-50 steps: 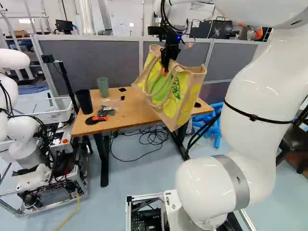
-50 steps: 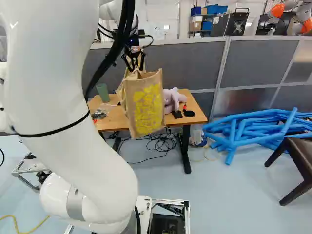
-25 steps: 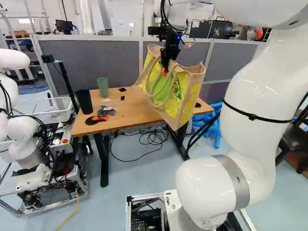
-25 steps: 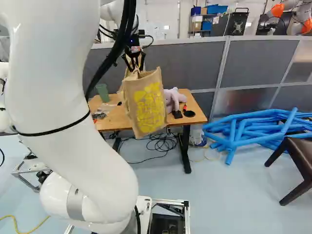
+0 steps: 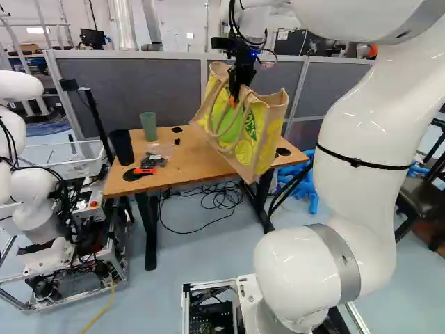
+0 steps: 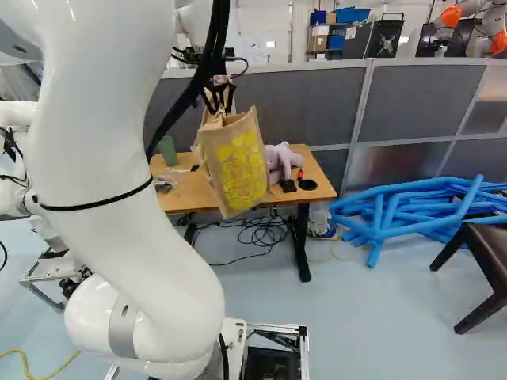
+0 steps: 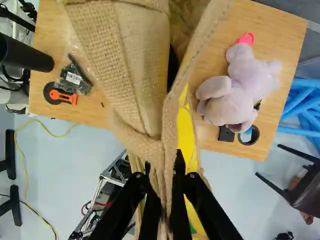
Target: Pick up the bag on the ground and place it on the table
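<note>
The big white arm [image 5: 361, 139] climbs from the joint at the foot of both base views. It slants up the right side of the left base view and fills much of the left side of the right one. Its upper part runs out over the top edge, and its wrist comes back down at upper middle, claw pointing down.

Wooden counter [image 5: 188, 163] spans the middle of the left base view. The tan bag [image 5: 261, 136], yellow and green on its faces, hangs tilted from the claw [image 5: 235, 101], most of it below the fingertips. It overlaps the counter's near edge, its lower corner showing past it; whether it touches the wood I can't tell.

Seen from the wrist, the claw [image 7: 163, 162] is clamped on the bag, a gathered fold of the burlap pinched between its fingers, with the body spreading ahead and under.

At the centre of the right base view, a pale purple plush toy [image 6: 281, 158] sits on the counter just beside the bag. Toward the counter's left end in the left base view stand a black cup [image 5: 122, 147] and a green cup [image 5: 149, 126], with an orange-and-black cutter [image 5: 139, 172] lying nearby.
</note>
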Controlling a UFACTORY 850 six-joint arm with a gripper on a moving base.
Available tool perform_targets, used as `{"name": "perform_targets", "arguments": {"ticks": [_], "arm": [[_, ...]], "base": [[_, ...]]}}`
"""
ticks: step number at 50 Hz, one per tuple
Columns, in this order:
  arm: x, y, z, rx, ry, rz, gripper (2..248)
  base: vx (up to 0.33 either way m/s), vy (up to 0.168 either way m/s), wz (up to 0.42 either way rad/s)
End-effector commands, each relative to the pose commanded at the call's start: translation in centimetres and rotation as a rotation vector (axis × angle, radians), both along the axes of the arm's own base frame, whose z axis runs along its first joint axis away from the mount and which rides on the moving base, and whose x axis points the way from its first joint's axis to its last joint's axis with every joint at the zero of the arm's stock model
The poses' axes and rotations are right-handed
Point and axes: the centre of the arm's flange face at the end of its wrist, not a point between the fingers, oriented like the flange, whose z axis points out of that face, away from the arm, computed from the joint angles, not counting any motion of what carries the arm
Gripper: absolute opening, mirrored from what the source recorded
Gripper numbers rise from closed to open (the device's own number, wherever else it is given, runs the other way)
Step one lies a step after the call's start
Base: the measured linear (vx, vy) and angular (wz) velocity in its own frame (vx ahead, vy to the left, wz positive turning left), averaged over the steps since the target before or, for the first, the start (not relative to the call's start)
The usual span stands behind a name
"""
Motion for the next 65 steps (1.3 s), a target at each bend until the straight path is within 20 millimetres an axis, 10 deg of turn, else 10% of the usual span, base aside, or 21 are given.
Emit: {"name": "perform_targets", "arguments": {"ticks": [65], "arm": [[6.6, 3.1, -0.1, 0.05, -0.015, 0.031, 22]], "base": [[0.0, 0.0, 0.0]]}}
